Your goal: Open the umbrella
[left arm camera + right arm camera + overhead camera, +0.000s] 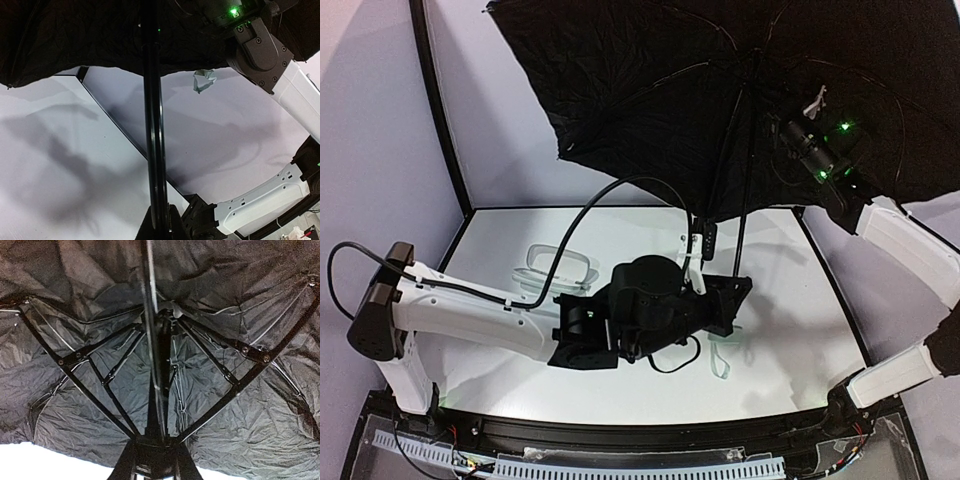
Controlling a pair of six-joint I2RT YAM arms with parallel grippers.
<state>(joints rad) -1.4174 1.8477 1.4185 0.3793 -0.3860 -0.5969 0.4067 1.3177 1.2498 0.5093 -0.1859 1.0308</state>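
Top external: umbrella (pixel 670 80) canopy spread, final step. Left gripper (pixel 730 295) clamped on umbrella; right gripper (pixel 778 125) closure indeterminate. Next: confirm latch, release.

— What sort of place is being shown here?
— A robotics lab cell is being shown. A white tabletop (pixel 520 372) is being boxed in by plain pale panels (pixel 370 150) at left and top, framed by black posts (pixel 440 110).
— Anything else?
— Loose wiring (pixel 455 440) and a slotted cable duct (pixel 640 467) are being left exposed along the bottom edge.
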